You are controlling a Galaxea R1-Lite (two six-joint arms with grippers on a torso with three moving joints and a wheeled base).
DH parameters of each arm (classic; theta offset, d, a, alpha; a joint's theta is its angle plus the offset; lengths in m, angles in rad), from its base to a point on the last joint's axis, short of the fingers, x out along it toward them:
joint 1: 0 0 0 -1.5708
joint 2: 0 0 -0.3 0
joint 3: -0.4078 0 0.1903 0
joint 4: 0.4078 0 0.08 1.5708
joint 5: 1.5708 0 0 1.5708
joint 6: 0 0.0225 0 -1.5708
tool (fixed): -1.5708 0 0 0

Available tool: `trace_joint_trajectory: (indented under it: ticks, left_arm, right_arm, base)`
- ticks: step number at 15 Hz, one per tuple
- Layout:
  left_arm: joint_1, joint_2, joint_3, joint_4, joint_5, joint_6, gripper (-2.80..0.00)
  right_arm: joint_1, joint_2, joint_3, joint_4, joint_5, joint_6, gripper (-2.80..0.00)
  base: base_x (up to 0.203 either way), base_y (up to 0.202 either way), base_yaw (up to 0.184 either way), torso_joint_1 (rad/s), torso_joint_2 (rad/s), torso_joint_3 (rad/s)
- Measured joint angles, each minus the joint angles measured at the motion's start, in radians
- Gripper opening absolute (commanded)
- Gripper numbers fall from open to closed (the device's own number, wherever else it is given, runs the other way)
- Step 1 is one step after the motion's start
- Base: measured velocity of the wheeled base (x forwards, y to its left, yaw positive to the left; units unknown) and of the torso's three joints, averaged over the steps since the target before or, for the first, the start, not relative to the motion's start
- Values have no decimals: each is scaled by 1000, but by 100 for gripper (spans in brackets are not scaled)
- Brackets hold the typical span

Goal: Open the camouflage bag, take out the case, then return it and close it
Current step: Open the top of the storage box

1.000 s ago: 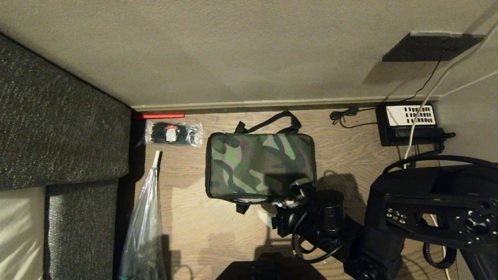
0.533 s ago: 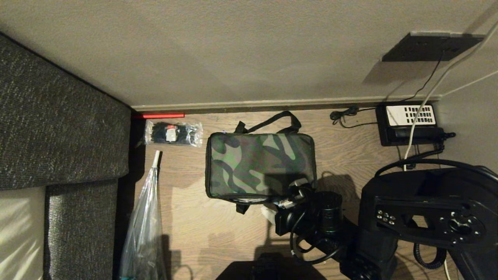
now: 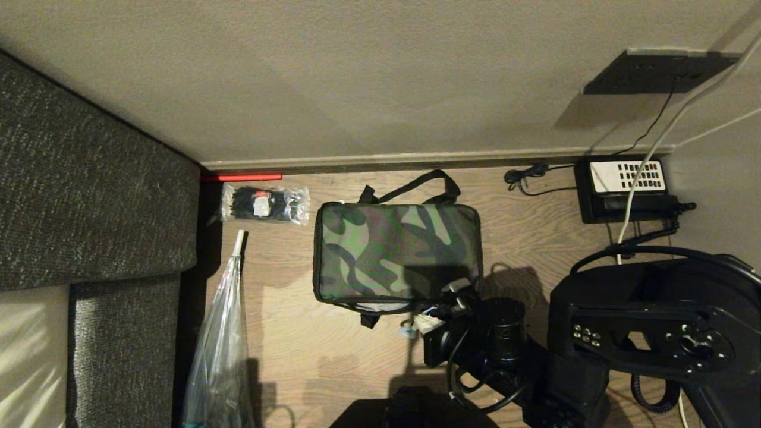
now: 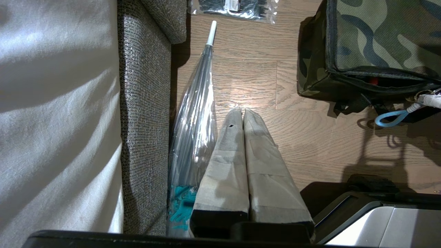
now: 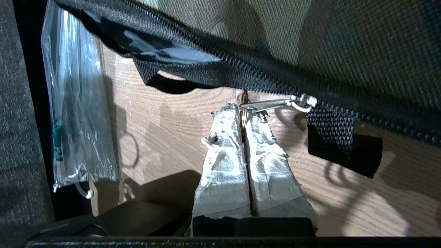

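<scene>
camouflage bag [image 3: 397,255] interior hidden — umbrella [image 3: 220,345] cut off

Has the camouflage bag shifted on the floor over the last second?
No. The bag keeps its place against the red strip and the phone.
</scene>
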Motion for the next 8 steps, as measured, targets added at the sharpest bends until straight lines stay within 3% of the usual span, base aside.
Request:
trace_joint_trajectory:
  ticks: [8]
  left_arm:
    - [0, 0, 0, 0, 0, 0, -280]
  right_arm:
    - [-41, -65, 56, 14, 32, -36, -280]
  base:
    - [0, 0, 0, 0, 0, 0]
